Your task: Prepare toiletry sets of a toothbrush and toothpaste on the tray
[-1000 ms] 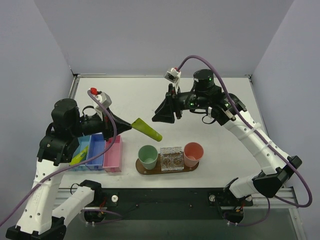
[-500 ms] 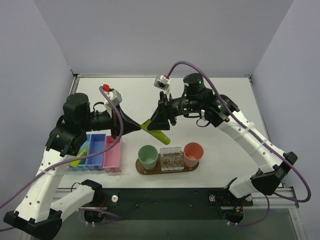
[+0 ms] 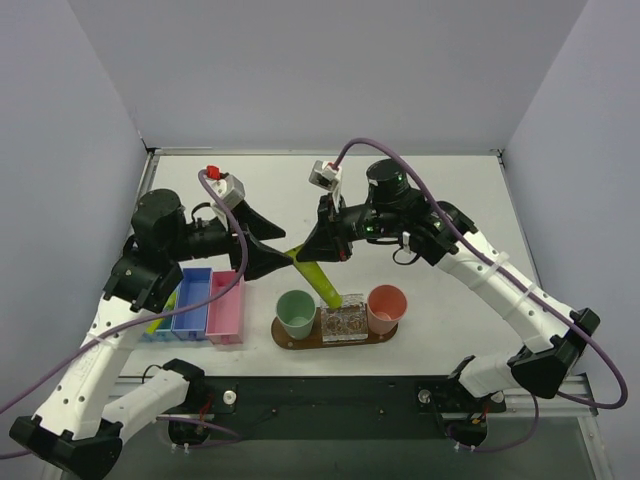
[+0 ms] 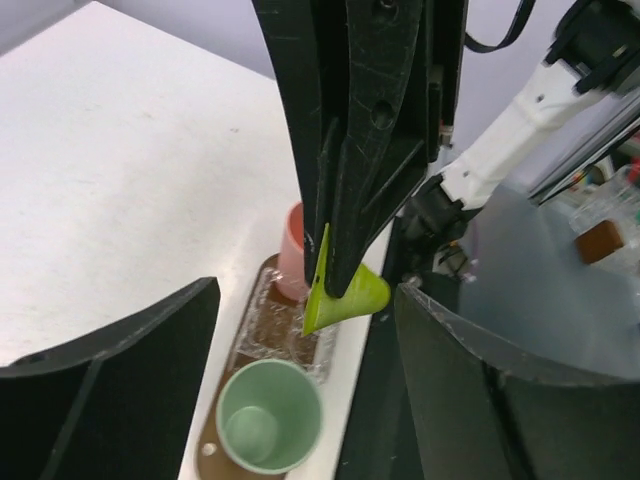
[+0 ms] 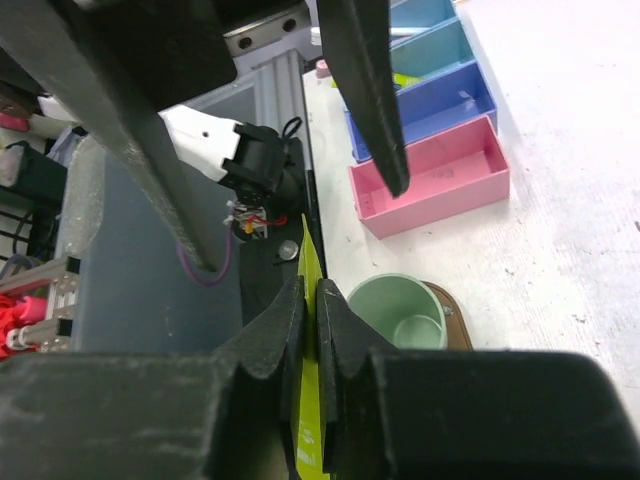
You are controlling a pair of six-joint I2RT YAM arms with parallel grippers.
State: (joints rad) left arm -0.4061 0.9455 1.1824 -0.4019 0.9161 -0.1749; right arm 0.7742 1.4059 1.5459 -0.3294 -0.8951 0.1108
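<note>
My right gripper (image 3: 305,255) is shut on a lime-green toothpaste tube (image 3: 318,282), which hangs tilted with its lower end over the clear holder (image 3: 343,318). In the right wrist view the fingers (image 5: 311,290) pinch the flat tube (image 5: 312,400). My left gripper (image 3: 288,252) stands open on either side of the tube's upper end without touching it; in its wrist view the tube (image 4: 345,295) hangs between the wide fingers. The brown wooden tray (image 3: 285,338) carries a green cup (image 3: 296,312), the holder and a salmon cup (image 3: 386,305). What looks like a white toothbrush shows at the light-blue bin.
Pink (image 3: 227,308), blue (image 3: 192,300) and light-blue (image 3: 165,305) bins sit left of the tray, the light-blue one holding a yellow-green tube (image 3: 158,320). The table's near edge and the dark base rail run just below the tray.
The left gripper has opened and let go of the toothpaste. The right gripper has shut on it. The tube now tilts more steeply down toward the tray.
</note>
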